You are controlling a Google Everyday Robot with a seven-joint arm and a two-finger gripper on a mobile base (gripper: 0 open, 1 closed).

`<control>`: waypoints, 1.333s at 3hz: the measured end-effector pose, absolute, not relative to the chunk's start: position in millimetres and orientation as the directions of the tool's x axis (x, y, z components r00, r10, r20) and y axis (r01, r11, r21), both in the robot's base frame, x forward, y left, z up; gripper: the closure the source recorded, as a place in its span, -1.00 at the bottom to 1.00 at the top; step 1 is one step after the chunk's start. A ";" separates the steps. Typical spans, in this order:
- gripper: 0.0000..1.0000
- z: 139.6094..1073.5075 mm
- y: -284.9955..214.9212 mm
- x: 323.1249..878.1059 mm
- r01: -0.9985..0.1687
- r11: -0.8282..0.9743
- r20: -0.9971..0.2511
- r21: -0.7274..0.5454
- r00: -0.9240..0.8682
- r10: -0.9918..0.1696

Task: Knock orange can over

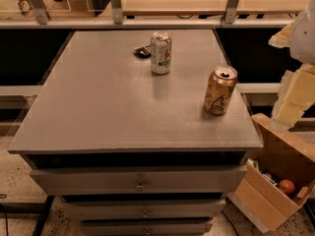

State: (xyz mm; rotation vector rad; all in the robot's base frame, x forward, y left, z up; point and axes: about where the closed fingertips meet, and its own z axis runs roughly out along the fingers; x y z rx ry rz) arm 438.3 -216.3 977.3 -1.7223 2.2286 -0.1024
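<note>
The orange can (220, 90) stands upright near the right edge of the grey metal table top (108, 102). It is golden-orange with dark script lettering and a silver top with an open mouth. My gripper (291, 102) shows as pale yellow and white parts at the right edge of the view. It is to the right of the can, off the table's side and apart from the can.
A white-and-green can (161, 52) stands upright at the back middle of the table, with a small dark object (142, 51) just left of it. Drawers (140, 181) sit below the top. An open cardboard box (275, 181) with small items stands on the floor at lower right.
</note>
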 end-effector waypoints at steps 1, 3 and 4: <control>-1.00 978.3 -214.2 440.9 -0.931 0.261 -0.218 -0.257 -0.207 -0.954; -1.00 962.8 -215.5 464.9 -0.928 0.283 -0.396 -0.245 -0.170 -0.902; -1.00 950.4 -218.0 478.3 -0.908 0.318 -0.473 -0.271 -0.163 -0.866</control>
